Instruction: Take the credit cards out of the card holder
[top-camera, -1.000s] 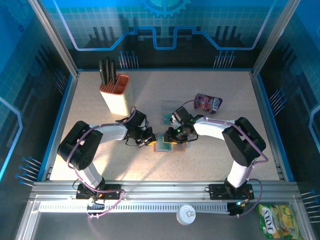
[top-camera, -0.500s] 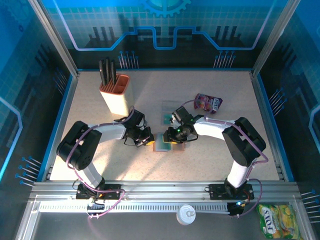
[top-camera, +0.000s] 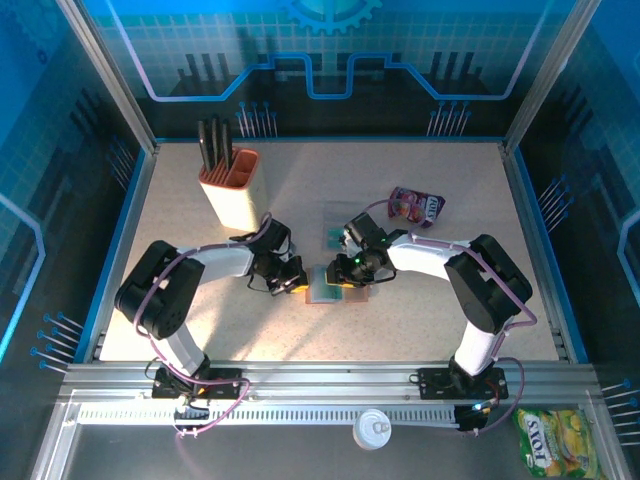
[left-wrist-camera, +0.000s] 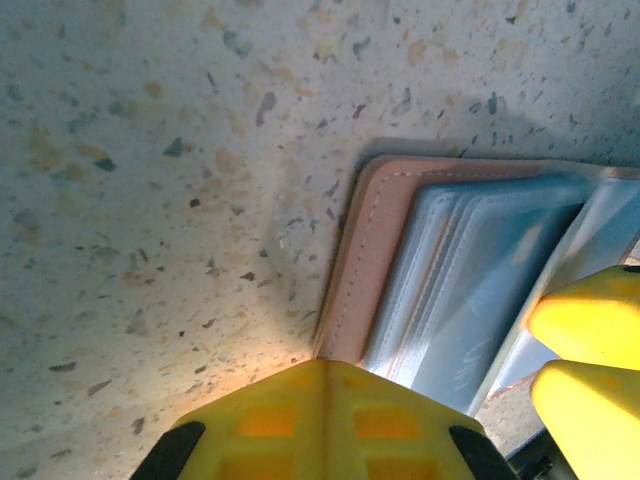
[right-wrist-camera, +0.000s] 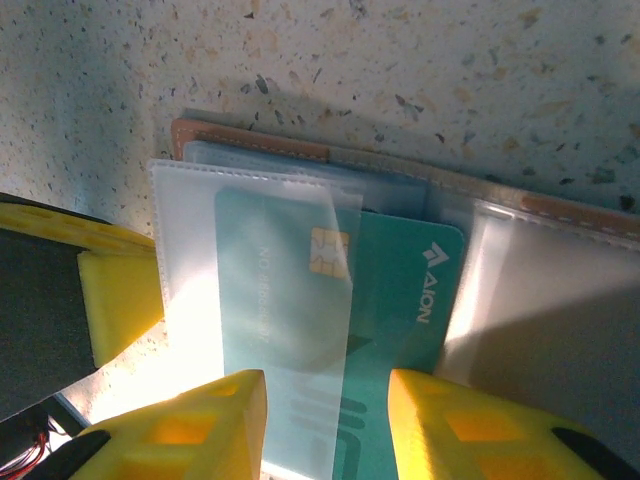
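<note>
- Counter: pale beige with dark speckles, blue lip along its sides, flat and well lit.
- Room: blue panelled walls with a grid and line pattern at the back, and metal corner posts. A ribbed metal rail at the near edge carries both arm bases.
- Card holder: brown leather with a stitched edge. It lies open and flat at mid counter between the two arms, grey-blue and clear pockets facing up.
- Teal card: has a chip and white lettering. It sits in the card holder, half under a clear sleeve that lies across its left part.
- Left fingers: pressed fully together, tips at the card holder's left edge. Cannot tell if they pinch the leather.
- Right fingers: partly apart, down over the near end of the teal card. The card is wider than the gap between them, and nothing looks pinched.
- Small teal piece: on the counter just behind the right fingers. It is too small to tell more.
- Knife block: orange and cream with dark handles sticking up, standing back left, well apart from the card holder.
- Snack pouch: purple-pink, lying flat back right.
- White round lid: on the dark shelf in front of the rail.
- Yellow-green packet: also on that shelf, at the near right corner.
</note>
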